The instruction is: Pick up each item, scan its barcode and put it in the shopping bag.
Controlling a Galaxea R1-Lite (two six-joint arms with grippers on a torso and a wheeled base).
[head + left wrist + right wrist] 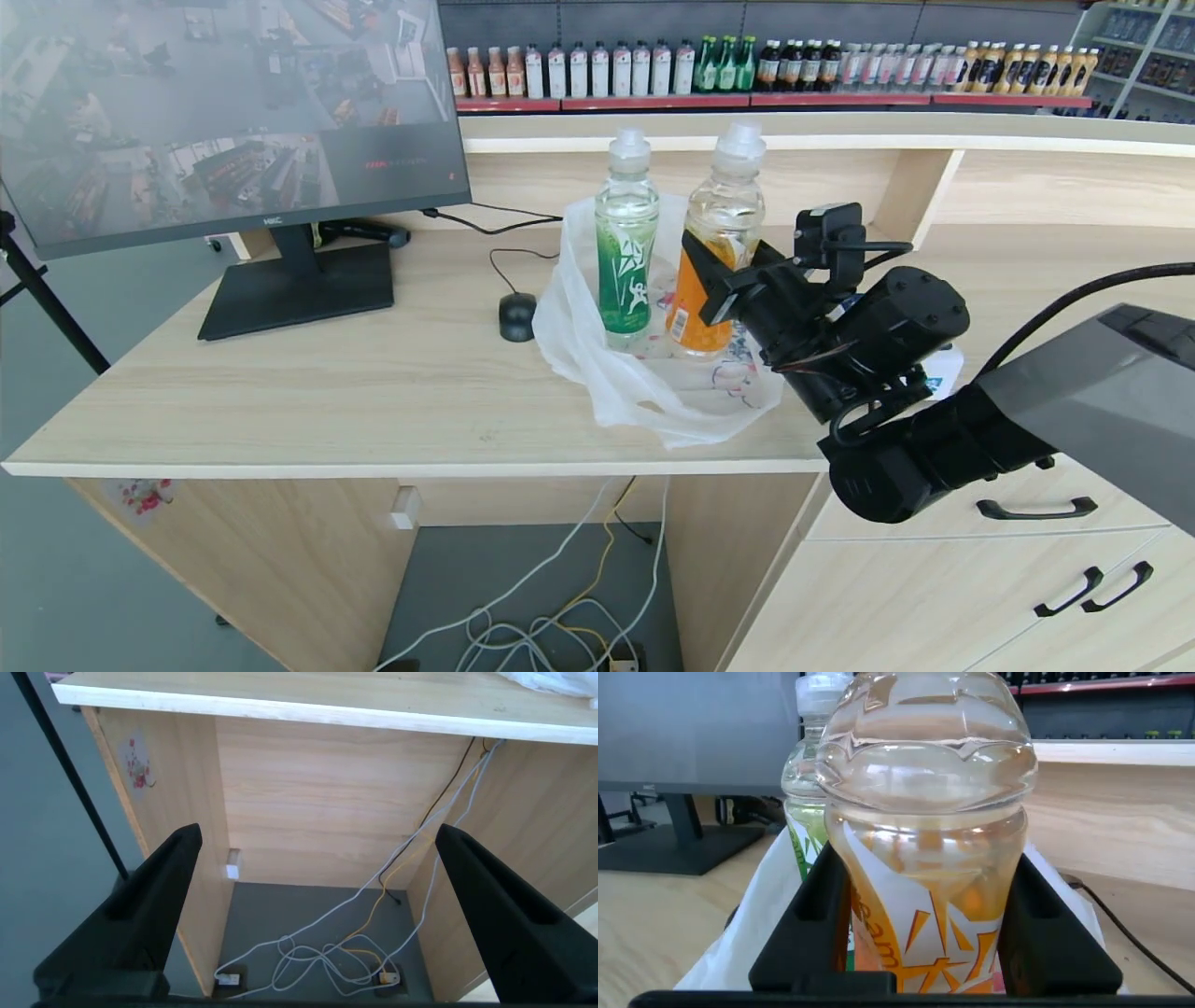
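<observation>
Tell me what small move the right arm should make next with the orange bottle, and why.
Probably lower the bottle onto the bag before opening the jaws. The right gripper clasps the orange bottle, which is still held above the white bag beside the green bottle, so it is not yet set down; a sideways pull could tip the green one.
</observation>
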